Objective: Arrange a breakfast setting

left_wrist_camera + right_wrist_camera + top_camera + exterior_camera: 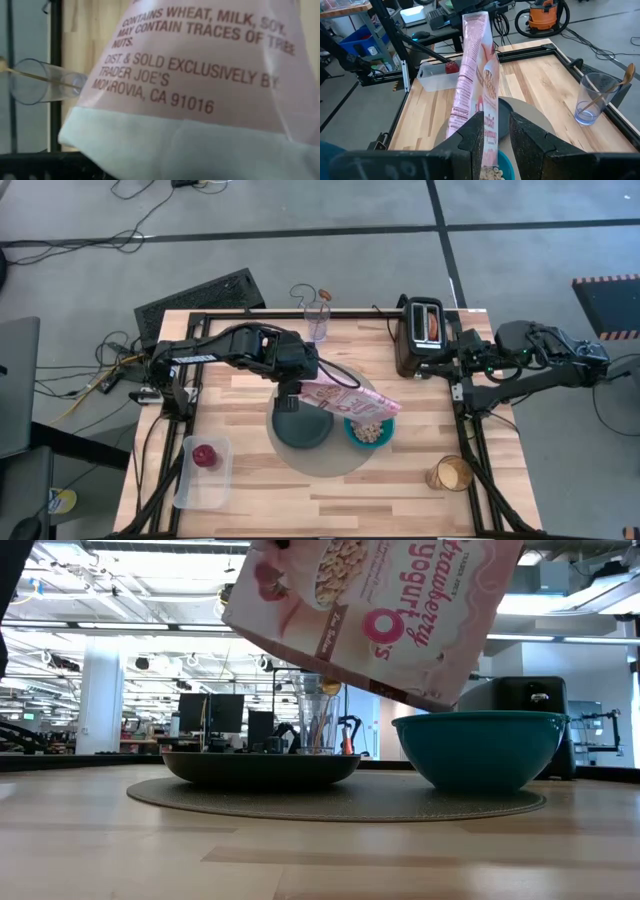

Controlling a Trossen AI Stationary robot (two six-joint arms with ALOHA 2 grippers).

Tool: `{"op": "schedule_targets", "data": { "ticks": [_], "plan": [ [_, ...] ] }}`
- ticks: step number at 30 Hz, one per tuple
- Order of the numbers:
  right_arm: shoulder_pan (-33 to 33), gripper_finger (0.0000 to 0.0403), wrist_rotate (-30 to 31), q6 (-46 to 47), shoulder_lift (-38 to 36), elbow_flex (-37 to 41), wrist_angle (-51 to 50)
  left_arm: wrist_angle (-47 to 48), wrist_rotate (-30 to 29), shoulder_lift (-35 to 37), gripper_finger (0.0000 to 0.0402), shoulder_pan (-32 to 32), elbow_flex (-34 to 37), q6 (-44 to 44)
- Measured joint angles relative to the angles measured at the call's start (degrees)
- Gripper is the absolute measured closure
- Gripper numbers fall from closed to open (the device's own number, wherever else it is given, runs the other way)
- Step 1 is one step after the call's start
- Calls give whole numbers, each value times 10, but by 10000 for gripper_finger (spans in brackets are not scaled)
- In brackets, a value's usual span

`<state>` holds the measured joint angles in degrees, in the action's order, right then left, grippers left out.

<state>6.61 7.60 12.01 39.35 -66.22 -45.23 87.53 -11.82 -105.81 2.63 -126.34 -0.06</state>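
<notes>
The left pincer (300,385) sits at the centre of the high view, clenched on a pink cereal box (352,402) that tilts down toward the right of the frame, its open end over the teal bowl (369,431); beige cereal (370,430) already lies in that bowl. In the low view the box (385,610) hangs slanted at the top of the frame, above the bowl (480,748). The bowl and the dark grey plate (300,426) stand side by side on the round grey mat (330,460), plate to the left. The red apple (205,455) rests in a clear plastic tub (200,475) at the lower left of the bench (400,500); the gold spoon (318,298) leans in a clear glass (317,323) at the top centre. The right pincer (432,365) waits at the upper right beside the black toaster (420,335) — whether its fingers grip anything I cannot tell; round toasted bread (431,325) shows in the toaster's slot.
</notes>
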Motion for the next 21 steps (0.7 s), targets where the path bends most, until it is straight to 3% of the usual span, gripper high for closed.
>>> {"op": "schedule_targets", "data": {
  "ticks": [16, 21],
  "plan": [
    [0, 282, 0, 0, -1, 0, -2, -2, 19, 12, 267, -1, 2, -1],
    [0, 282, 0, -1, -1, 0, -4, -57, 20, 53, 267, -2, 83, 4]
  ]
}}
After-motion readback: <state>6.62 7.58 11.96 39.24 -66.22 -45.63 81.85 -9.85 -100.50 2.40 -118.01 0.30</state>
